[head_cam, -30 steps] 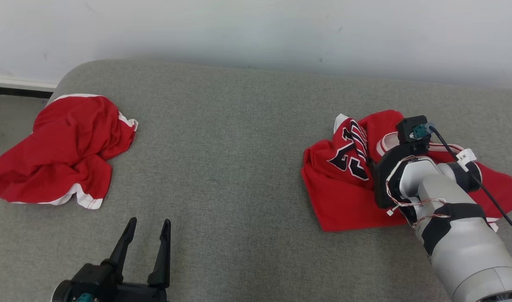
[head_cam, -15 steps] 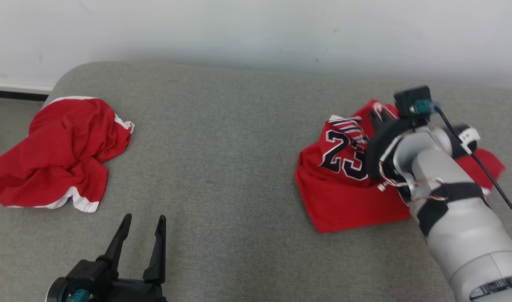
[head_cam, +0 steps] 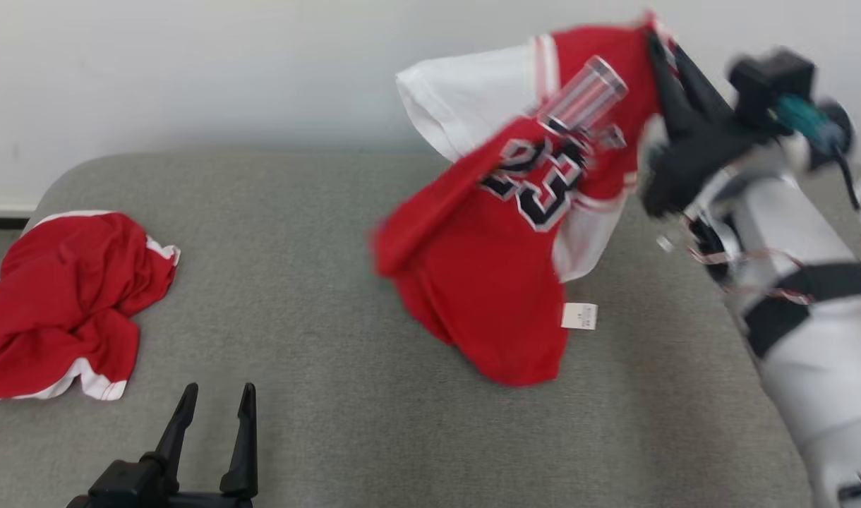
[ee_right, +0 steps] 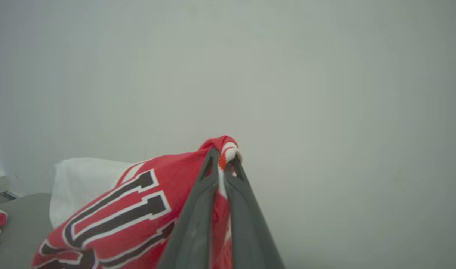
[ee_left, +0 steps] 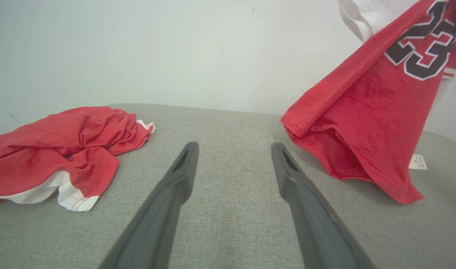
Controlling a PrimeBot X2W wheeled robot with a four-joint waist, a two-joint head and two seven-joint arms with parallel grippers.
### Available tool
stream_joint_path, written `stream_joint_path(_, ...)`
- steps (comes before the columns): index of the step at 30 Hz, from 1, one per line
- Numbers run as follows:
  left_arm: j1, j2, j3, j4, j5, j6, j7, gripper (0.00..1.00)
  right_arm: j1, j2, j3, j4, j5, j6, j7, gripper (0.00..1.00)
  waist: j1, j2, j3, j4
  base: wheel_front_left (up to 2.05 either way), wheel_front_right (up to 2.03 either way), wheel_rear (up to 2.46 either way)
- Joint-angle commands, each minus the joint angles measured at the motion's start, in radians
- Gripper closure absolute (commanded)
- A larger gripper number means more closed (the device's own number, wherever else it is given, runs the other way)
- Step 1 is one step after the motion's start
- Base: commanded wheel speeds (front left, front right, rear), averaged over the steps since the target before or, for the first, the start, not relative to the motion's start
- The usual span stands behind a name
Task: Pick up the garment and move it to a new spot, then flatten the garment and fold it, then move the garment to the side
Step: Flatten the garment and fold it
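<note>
The right gripper (ee_right: pixel 224 157) was seen high against the pale wall (head_cam: pixel 190 70), its two dark fingers pressed together on a bunched red-and-white edge of the red jersey (head_cam: pixel 487 282). The jersey was thus held up over the right half of the grey cushion (head_cam: pixel 317 296), hanging down and to the left from the pinched edge. A black, white-outlined number 23 was shown on its upper part, with white fabric spread behind it and a small white label (head_cam: pixel 579 315) dangling at its right side. Whether its lowest corner touched the cushion could not be told, and the arm and cloth were blurred in the head view. The left gripper (head_cam: pixel 219 388) was found low at the near edge of the cushion, its fingers spread wide apart with nothing between them, pointed toward the wall. A second red garment (head_cam: pixel 63 296) with white trim was left crumpled at the cushion's far left end, well apart from the jersey.
</note>
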Motion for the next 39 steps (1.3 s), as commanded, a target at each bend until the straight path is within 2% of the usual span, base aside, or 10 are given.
stream_joint_path(1, 0.018, 0.001, 0.003, -0.003, 0.007, -0.003, -0.001, 0.00, 0.073, -0.033, -0.030, 0.009, -0.004, -0.003, 0.016, 1.00, 0.0001, 0.0000, -0.029, -0.034, 0.00, 0.00, 0.00)
stream_joint_path(5, 0.030, -0.004, 0.000, -0.007, 0.006, -0.002, -0.001, 0.00, 0.213, -0.114, -0.147, 0.046, -0.038, -0.003, 0.068, 1.00, 0.0001, 0.0000, -0.038, -0.059, 0.00, 0.00, 0.00)
stream_joint_path(10, 0.040, -0.009, -0.002, -0.009, 0.005, -0.002, -0.001, 0.00, 0.390, -0.167, -0.293, 0.111, -0.127, -0.003, 0.122, 1.00, 0.0001, 0.0000, -0.038, -0.086, 0.00, 0.00, 0.00)
stream_joint_path(15, 0.038, -0.013, -0.005, -0.009, 0.008, -0.001, -0.001, 0.00, 0.497, -0.157, -0.412, 0.135, -0.196, -0.003, 0.147, 1.00, 0.0001, 0.0000, -0.036, -0.100, 0.00, 0.00, 0.00)
stream_joint_path(21, 0.035, -0.015, -0.007, -0.008, 0.011, -0.002, -0.001, 0.00, 0.602, -0.095, -0.554, 0.109, -0.281, -0.003, 0.179, 1.00, 0.0001, 0.0000, -0.037, -0.107, 0.00, 0.00, 0.00)
stream_joint_path(22, 0.037, -0.015, -0.008, -0.009, 0.012, -0.002, -0.001, 0.00, 0.614, -0.086, -0.566, 0.100, -0.294, -0.003, 0.186, 0.56, 0.0001, 0.0000, -0.038, -0.107, 0.00, 0.00, 0.00)
stream_joint_path(23, 0.039, -0.015, -0.009, -0.009, 0.013, -0.002, -0.001, 0.00, 0.625, -0.071, -0.577, 0.092, -0.300, -0.003, 0.195, 0.00, 0.0001, 0.0000, -0.040, -0.106, 0.00, 0.00, 0.00)
stream_joint_path(31, 0.051, -0.016, -0.007, -0.010, 0.019, 0.000, -0.001, 0.00, 0.700, -0.023, -0.635, -0.099, -0.370, -0.003, 0.232, 0.00, 0.0001, 0.0000, -0.058, -0.093, 0.00, 0.00, 0.00)
stream_joint_path(36, 0.065, -0.017, 0.000, -0.013, 0.018, 0.004, -0.001, 0.00, 0.778, 0.028, -0.627, -0.362, -0.401, -0.003, 0.214, 0.00, 0.0001, 0.0000, -0.068, -0.092, 0.00, 0.00, 0.00)
stream_joint_path(39, 0.068, -0.018, 0.005, -0.013, 0.018, 0.006, -0.001, 0.00, 0.850, 0.071, -0.552, -0.569, -0.377, -0.003, 0.202, 0.00, 0.0001, 0.0000, -0.074, -0.095, 0.00, 0.00, 0.00)
